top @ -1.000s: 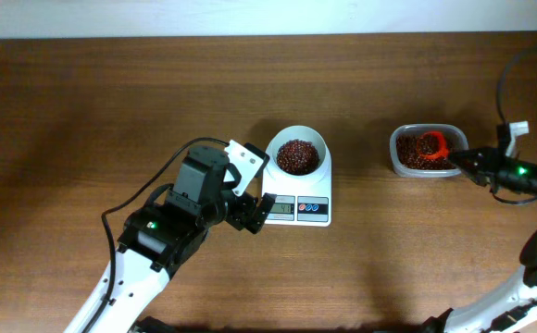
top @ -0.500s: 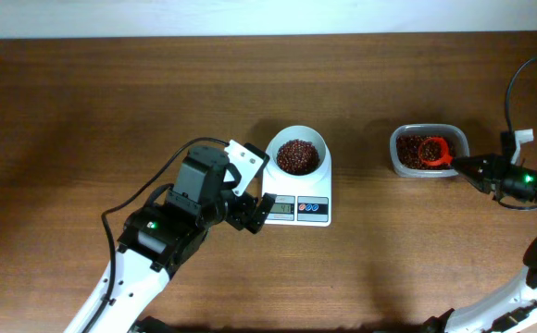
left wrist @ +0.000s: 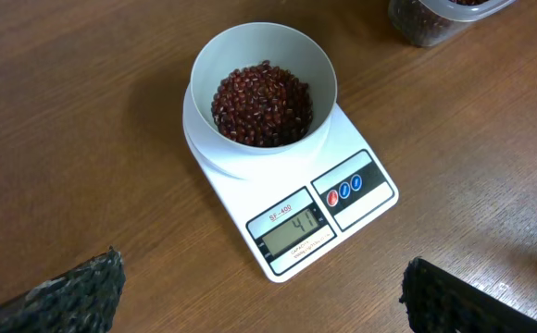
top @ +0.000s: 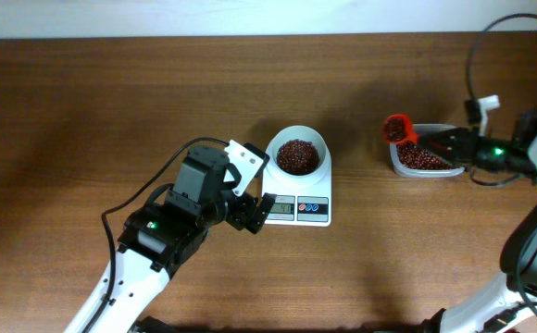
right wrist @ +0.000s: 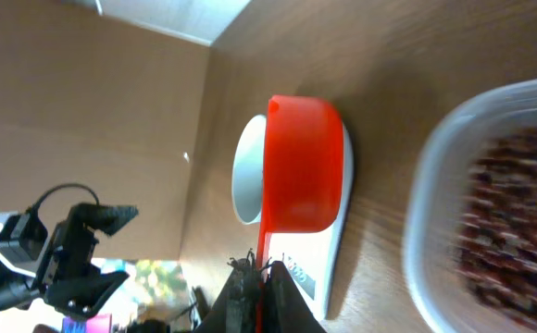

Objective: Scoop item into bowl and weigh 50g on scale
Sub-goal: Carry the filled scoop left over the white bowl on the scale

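Wooden table (top: pixel 111 111), beans (right wrist: pixel 518 231) blurred, scoop (right wrist: pixel 301 166) handle half-hidden

Open gap between scale (top: pixel 296 205) and tub (top: pixel 423 159); left tool (top: pixel 254 211) beside scale.

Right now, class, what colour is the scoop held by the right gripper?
Bright red scoop; clearest in the right wrist view.

The brown wooden table (top: pixel 111 111) carries two things directly: the white scale (top: pixel 296 209) about midway between its side edges, and a clear plastic tub (top: pixel 393 159) toward the right edge.
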You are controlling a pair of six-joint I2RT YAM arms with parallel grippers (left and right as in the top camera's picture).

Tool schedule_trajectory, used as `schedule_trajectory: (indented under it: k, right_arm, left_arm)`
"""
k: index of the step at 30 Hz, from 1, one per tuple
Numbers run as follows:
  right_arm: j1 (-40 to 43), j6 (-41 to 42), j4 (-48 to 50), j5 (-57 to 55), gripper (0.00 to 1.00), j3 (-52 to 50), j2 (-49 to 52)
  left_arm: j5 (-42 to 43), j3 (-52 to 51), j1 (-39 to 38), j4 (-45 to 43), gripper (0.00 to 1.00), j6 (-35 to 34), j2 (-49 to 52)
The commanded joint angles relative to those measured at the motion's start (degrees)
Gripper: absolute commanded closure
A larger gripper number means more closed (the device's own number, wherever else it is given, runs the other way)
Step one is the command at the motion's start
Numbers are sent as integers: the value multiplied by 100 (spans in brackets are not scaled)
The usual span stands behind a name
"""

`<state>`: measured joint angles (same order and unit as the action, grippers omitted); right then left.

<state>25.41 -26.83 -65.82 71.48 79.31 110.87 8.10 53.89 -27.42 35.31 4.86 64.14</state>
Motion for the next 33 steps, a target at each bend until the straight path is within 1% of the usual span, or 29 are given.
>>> schedule_trajectory:
  k: [1, 6, 10, 19, 24, 33]
  right_arm:
    - [-542, -79, -20, 186, 96, 140, -146]
    - [-1290, -79, -15, 186, 96, 140, -146]
    - [-1569, -76, -22, 186, 96, 140, -146]
    - [-1620, -87, -37, 118, 96, 140, -146]
    - [-1674, -304, -22, 109, 96, 138, -146]
    - [-1725, -297, -7, 72, 96, 138, -146]
  left_arm:
    - [-24, -28, -28, -11, 1, -52, -7]
    - [-24, -28, -28, -11, 1, -52, -7]
    - [-24, -28, -28, -11, 1, -52, -7]
    - [-24, -28, -28, -11, 1, -52, -7]
    - [-24, -28, -28, -11, 1, -52, -7]
    - [-24, -28, -28, -11, 1, -52, -7]
